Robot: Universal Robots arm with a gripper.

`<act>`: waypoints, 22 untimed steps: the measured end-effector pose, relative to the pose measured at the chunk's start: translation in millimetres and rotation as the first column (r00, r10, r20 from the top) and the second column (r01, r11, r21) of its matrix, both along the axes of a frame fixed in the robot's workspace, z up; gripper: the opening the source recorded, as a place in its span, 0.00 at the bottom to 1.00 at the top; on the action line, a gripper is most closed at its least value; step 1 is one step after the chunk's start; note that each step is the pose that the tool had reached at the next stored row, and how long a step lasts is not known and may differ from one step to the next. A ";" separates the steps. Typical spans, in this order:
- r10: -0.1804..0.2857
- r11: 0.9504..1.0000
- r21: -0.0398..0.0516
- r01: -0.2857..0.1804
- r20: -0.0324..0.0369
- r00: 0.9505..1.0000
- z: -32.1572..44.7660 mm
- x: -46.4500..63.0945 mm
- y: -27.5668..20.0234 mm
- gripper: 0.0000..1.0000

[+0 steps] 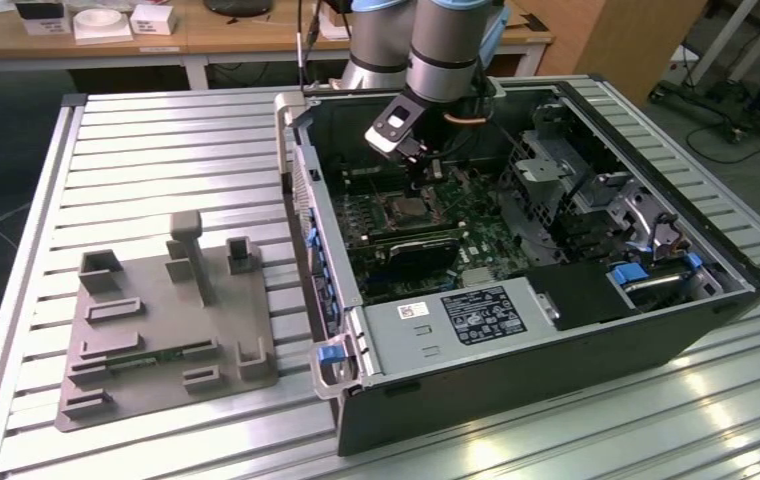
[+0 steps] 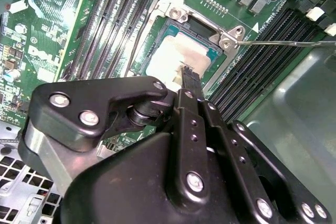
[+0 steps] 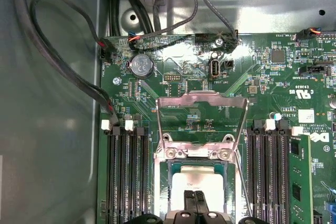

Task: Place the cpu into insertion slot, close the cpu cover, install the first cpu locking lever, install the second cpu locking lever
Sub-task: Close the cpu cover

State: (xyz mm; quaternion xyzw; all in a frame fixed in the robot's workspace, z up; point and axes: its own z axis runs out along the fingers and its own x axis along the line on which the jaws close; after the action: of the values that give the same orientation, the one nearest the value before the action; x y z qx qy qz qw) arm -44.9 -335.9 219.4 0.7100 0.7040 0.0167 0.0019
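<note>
While its two fingers sit pressed together with nothing between them, gripper [image 3: 195, 194] tips right at the cpu [image 3: 205, 181], cpu lying in the insertion slot [image 3: 161, 187], cpu cover [image 3: 202, 98] swung up open, green motherboard [image 3: 252, 77] around, computer case [image 1: 527, 350] on slatted table [image 1: 153, 150].

In the second wrist view, the end effector [image 2: 186, 71] and its black body hide the near side of the insertion slot [image 2: 173, 3] and one corner of the cpu [image 2: 165, 56] from me. The first wrist view's edge cuts the cpu off. In the exterior view I cannot tell cpu from insertion slot: both are too small.
</note>
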 end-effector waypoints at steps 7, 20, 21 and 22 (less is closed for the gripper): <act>0.000 1.000 0.003 0.000 0.000 1.000 2.5 0.0 0.0 0.11; 0.000 1.000 0.005 0.000 0.000 1.000 7.1 0.0 0.0 0.11; 0.000 1.000 0.005 0.000 0.000 1.000 7.4 0.0 0.0 0.11; 0.000 1.000 0.005 0.000 0.000 1.000 7.5 0.0 0.0 0.11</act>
State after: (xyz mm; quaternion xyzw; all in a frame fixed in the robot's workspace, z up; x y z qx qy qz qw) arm -44.9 -335.9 226.9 0.7100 0.7039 0.0185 0.0001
